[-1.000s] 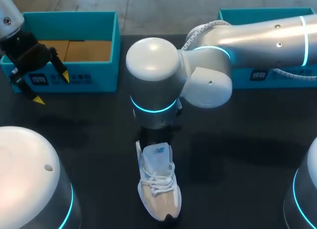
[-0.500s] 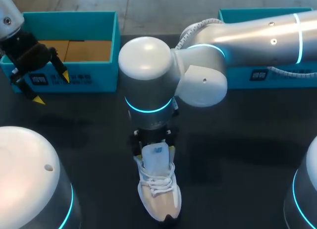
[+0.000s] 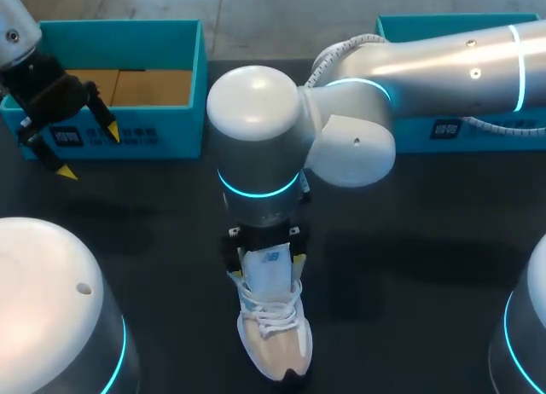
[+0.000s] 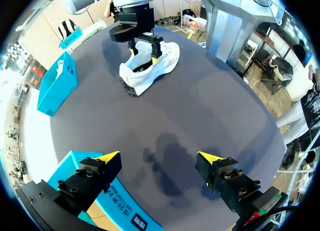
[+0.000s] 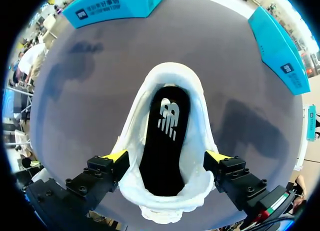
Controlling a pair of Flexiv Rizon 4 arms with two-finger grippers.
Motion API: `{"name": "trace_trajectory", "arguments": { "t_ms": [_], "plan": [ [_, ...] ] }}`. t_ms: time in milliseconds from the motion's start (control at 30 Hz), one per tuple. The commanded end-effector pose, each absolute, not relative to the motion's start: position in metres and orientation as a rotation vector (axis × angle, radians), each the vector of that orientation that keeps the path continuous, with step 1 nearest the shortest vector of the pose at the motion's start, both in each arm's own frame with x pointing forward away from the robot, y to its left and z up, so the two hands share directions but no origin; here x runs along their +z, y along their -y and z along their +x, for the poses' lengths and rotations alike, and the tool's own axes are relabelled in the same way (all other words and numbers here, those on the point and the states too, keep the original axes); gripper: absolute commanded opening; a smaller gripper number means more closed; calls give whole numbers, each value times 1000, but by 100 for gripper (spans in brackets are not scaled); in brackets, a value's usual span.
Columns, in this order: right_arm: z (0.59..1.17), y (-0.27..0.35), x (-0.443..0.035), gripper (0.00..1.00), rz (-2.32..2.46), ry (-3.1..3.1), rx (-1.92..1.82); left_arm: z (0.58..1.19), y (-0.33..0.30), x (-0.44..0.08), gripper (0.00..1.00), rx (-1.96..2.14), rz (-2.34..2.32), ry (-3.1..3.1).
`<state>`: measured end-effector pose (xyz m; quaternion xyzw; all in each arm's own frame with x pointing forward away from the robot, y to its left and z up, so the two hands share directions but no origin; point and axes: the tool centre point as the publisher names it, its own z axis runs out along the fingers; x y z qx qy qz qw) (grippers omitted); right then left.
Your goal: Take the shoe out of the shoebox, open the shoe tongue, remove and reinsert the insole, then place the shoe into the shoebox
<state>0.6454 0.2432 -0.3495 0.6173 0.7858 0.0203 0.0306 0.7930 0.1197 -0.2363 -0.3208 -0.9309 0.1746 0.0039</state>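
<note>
A white shoe (image 3: 275,334) with a beige toe stands on the dark table, toe toward the near edge. My right gripper (image 3: 264,262) hangs open over its heel, one yellow tip on each side of the collar. In the right wrist view the right gripper (image 5: 166,157) straddles the shoe (image 5: 202,126), and a black insole (image 5: 167,136) lies flat inside the opening. My left gripper (image 3: 90,153) is open and holds nothing, in front of the teal shoebox (image 3: 128,31) at the back left. The left gripper (image 4: 159,157) looks across bare table to the shoe (image 4: 162,61).
A second teal box (image 3: 478,130) stands at the back right, partly behind my right arm. My right arm's large elbow joint (image 3: 256,138) hangs over the table's middle. In the left wrist view the shoebox (image 4: 112,213) lies just below the fingers.
My right gripper has spread its fingers apart over the shoe's heel, and its wrist has shifted slightly to the left. The shoe stays where it was. My left arm has not moved.
</note>
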Motion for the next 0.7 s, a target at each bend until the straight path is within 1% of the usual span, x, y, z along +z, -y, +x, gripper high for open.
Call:
{"name": "trace_trajectory", "arguments": {
  "t_ms": [33, 700],
  "plan": [
    [638, -243, -345, 100, 1902, -2409, 74, 793, -120, -236, 100, 543, -1006, 2917],
    [622, -241, -330, 96, 1938, -2359, 61, 793, -120, -236, 100, 543, -1006, 2917]
  ]
}}
